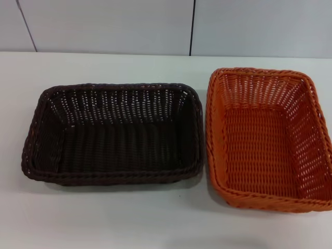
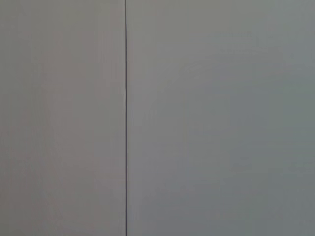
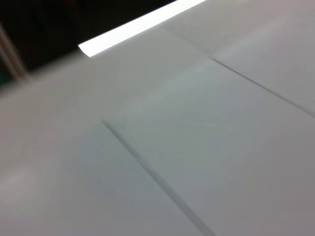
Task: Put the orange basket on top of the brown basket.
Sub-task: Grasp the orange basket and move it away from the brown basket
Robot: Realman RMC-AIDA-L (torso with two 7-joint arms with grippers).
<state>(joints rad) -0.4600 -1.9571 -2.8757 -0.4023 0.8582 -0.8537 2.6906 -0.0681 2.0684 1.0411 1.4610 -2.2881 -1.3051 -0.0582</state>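
On the white table (image 1: pixel 104 218) the brown basket (image 1: pixel 111 133) sits left of centre, upright with its open side up and its long side running left to right. The orange basket (image 1: pixel 267 139) stands on the table just to its right, also upright and open, turned slightly so its long side runs from far to near; the two braided rims lie just beside each other, and whether they touch cannot be told. Behind the table runs a pale panelled wall (image 1: pixel 104 26). Neither gripper appears in any view; the wrist cameras show plain panels with thin seams, and the right one also a bright strip of light and a dark area beyond.
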